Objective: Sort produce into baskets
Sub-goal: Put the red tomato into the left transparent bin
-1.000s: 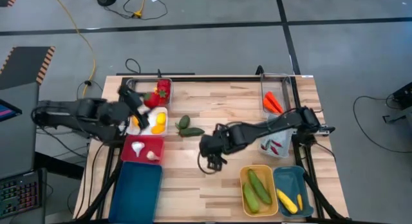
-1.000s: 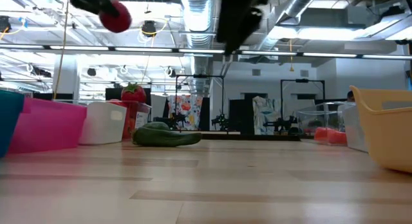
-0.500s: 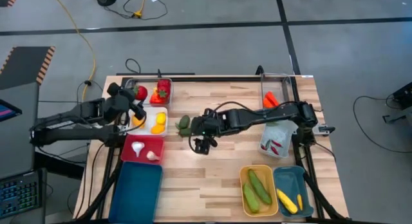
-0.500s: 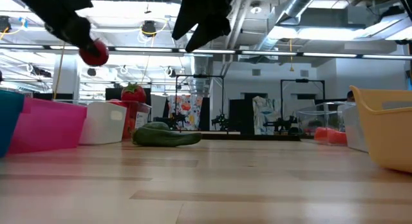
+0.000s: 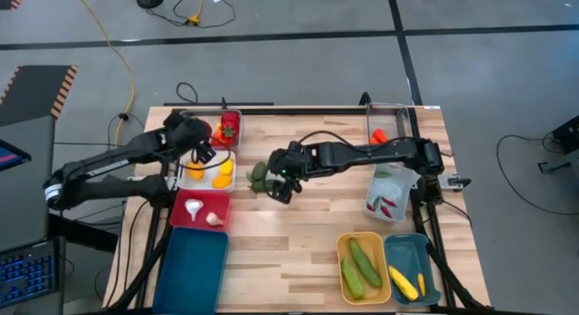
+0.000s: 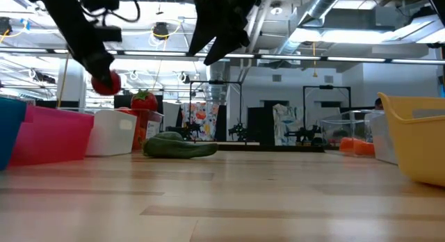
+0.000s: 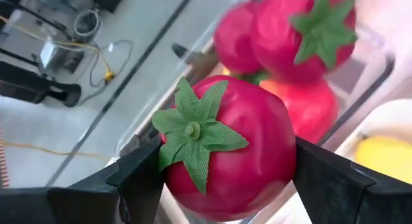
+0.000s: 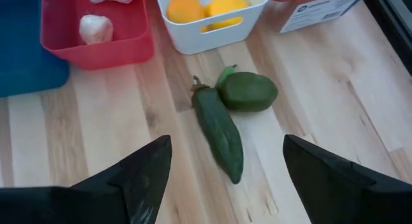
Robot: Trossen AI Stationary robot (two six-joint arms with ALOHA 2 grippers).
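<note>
We see the left gripper [image 7: 225, 179], clamped on a red plastic tomato [image 7: 228, 147], now beside the clear strawberry basket [image 5: 222, 127]; the right gripper [image 8: 222, 179], fingers apart, has moved over two green peppers [image 8: 228, 118] mid-bench.

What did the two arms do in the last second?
The left gripper carried its red tomato from over the white basket to above the clear basket of red produce. The right gripper, open, swung across to hover over the two green peppers. Everything else stayed put.

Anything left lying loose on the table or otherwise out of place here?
Yes: two green vegetables lie loose on the bare wood beside the white basket, in no basket. The open right gripper hovers over them; the left gripper holds a tomato above the clear basket.
</note>
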